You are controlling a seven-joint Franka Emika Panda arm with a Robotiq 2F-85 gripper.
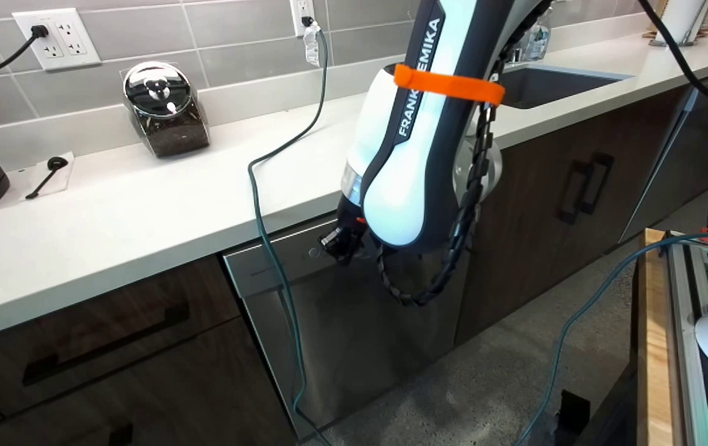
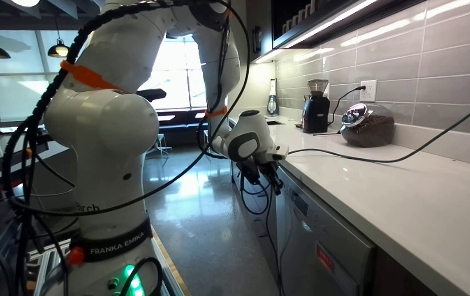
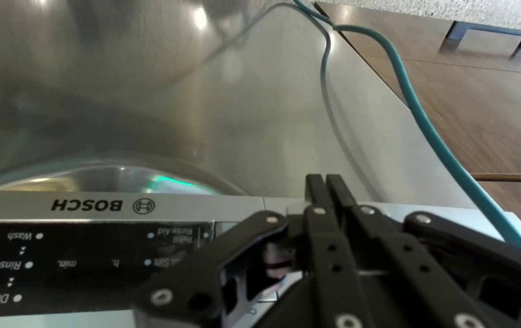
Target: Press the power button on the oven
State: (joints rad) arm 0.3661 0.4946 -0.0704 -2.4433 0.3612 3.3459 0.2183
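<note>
The dishwasher is a brushed steel front under the counter, in both exterior views (image 1: 366, 353) (image 2: 300, 255) and filling the wrist view (image 3: 242, 114). Its control strip carries a dark display (image 3: 82, 273) with upside-down lettering and a BOSCH mark. A small round button (image 1: 314, 252) shows on the strip in an exterior view, just beside the fingertips. My gripper (image 3: 324, 178) is shut and empty, its two fingers almost together. It is at the control strip in both exterior views (image 1: 334, 246) (image 2: 278, 189) and hides part of it in the wrist view. Contact cannot be told.
A teal cable (image 3: 410, 95) hangs over the dishwasher front beside the gripper, coming down from the wall outlet. The white counter (image 1: 143, 204) overhangs just above the strip. A glass jar (image 1: 168, 118) stands on it. Dark drawers (image 1: 112, 322) adjoin the dishwasher.
</note>
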